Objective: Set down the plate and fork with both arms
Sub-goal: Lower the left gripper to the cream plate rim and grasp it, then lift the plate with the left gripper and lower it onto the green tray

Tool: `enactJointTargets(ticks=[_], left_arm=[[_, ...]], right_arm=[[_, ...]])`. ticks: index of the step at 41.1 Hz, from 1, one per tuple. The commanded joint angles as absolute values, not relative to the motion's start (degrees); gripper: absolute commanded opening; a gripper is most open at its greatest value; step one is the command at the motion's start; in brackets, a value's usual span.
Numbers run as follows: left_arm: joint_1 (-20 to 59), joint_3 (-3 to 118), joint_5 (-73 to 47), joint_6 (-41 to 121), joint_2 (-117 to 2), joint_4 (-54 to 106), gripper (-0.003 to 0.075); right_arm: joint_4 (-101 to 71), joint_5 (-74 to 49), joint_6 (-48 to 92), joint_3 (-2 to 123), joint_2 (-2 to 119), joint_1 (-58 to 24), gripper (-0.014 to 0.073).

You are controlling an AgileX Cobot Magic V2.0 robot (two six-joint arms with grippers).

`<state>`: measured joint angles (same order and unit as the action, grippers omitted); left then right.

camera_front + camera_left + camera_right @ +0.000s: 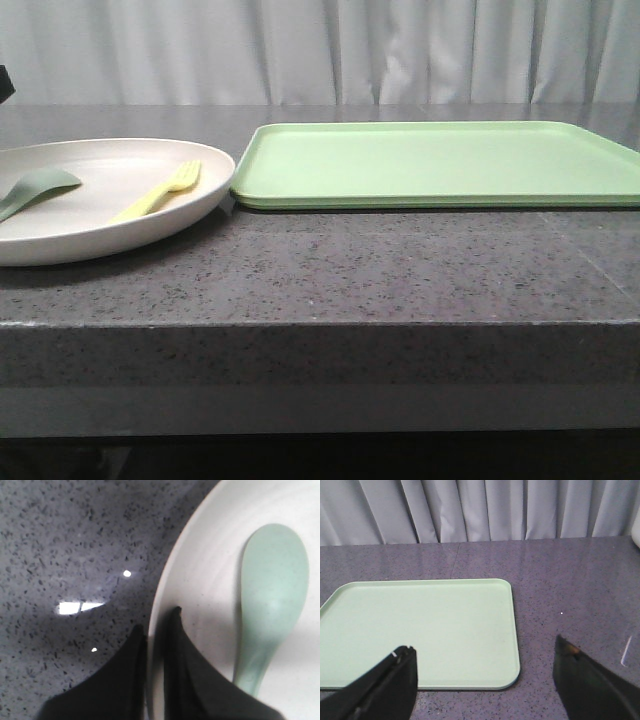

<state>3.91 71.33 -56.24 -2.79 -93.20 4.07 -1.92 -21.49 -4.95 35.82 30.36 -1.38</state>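
Plate (200,580) rim sits clamped between my left end effector (156,622) fingers, one inside, one outside. Fork (160,190) and teal spoon (270,600) lie in it. Right end effector (485,655) hangs spread wide above the green tray (420,630).

Before me on the speckled dark-grey stone table (400,270) sits the round cream-white plastic plate (170,215), at my left. Inside it lie the small pale-yellow plastic fork (160,190) and a dull teal-green spoon (35,188). A flat light-green rectangular tray (440,162) lies just beside the plate.
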Motion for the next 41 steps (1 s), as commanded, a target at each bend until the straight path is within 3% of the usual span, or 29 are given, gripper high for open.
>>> enactJointTargets(ticks=[1,13,21,32,41], left_arm=[[3.07,73.08,-57.56,-0.4,-90.93,4.99,-0.0018],[-5.85,73.3,-57.43,10.89,-87.24,29.05,-0.0018],[-7.23,75.68,-59.18,15.02,-87.12,38.24,-0.0018],[0.67,83.5,-58.29,11.01,-91.64,38.55,-0.0018],[12.64,97.66,-58.41,4.12,-101.83,34.09,-0.0018]], right_arm=[[-1.21,-17.16,-4.62,38.01,30.81,-1.07,0.0582],[-1.21,-17.16,-4.62,38.01,30.81,-1.07,0.0582],[-1.21,-17.2,-4.62,38.01,30.81,-1.07,0.0582],[-1.21,-17.2,-4.62,38.01,30.81,-1.07,0.0582],[-1.21,-17.2,-4.62,38.01,30.81,-1.07,0.0582]])
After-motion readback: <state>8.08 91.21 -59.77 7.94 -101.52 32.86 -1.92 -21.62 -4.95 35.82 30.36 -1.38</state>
